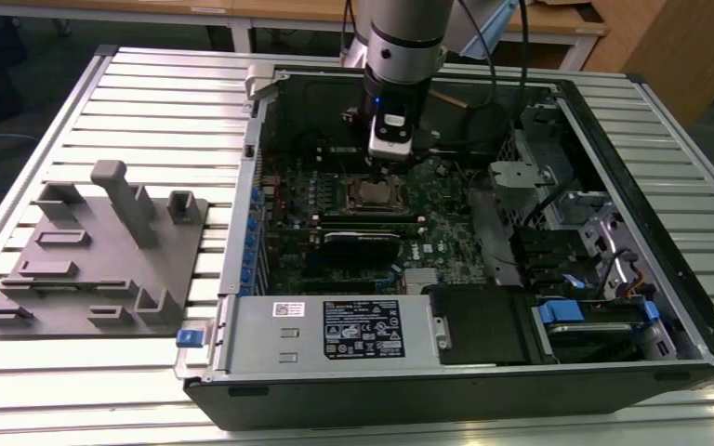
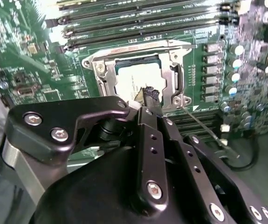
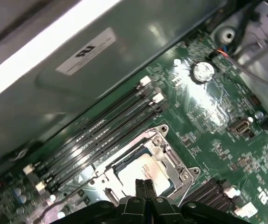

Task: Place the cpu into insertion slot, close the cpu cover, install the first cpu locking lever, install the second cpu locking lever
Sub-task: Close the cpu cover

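Note:
The cpu (image 2: 133, 80) lies flat in the insertion slot (image 1: 349, 197) on the green board, its silver-grey top (image 3: 145, 170) showing through a square window. The cpu cover (image 2: 124, 49) is down around it as a silvery frame (image 3: 173, 161). My gripper (image 1: 389, 153) hangs just above the socket's edge, inside the open computer case. In both wrist views its fingertips are pressed together with nothing between them, right over the cpu's edge (image 2: 150, 95) (image 3: 144, 186). A thin wire locking lever (image 2: 208, 130) runs out from the socket's corner and stands loose.
Long black memory slots (image 3: 96, 135) run beside the socket. A power supply box (image 1: 332, 330) sits at the case front and drive cages (image 1: 580, 232) on the exterior view's right. A grey fixture block (image 1: 97, 251) stands on the slatted table on the exterior view's left.

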Available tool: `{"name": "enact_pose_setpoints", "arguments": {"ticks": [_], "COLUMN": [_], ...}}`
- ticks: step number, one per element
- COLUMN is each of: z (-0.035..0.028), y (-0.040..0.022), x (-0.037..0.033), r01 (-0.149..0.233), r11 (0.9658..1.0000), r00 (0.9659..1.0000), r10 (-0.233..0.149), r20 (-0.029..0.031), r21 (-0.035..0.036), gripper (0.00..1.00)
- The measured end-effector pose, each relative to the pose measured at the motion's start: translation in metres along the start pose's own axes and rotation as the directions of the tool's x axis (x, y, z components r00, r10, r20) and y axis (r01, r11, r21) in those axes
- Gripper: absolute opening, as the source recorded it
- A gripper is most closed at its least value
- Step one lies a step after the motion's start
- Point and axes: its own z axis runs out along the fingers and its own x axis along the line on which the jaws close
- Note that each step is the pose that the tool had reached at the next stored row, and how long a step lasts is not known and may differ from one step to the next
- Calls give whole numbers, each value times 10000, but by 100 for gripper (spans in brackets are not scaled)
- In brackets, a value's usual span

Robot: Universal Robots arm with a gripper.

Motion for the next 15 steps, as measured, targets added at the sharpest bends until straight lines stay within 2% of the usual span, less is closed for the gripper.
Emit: {"name": "enact_pose_setpoints", "arguments": {"ticks": [3, 5, 9, 13, 15], "z": [1, 2, 4, 6, 7], "y": [0, 0, 0, 0, 0], "x": [0, 0, 0, 0, 0], "r01": [534, 900, 1491, 2024, 2093], "r11": [9986, 9959, 9888, 9793, 9778], "r00": [9986, 9959, 9888, 9793, 9779], "r10": [-534, -900, -1491, -2024, -2093], "r20": [1, 2, 3, 5, 6], "r21": [14, 23, 38, 51, 52], "gripper": [11, 11, 11, 11, 11]}}
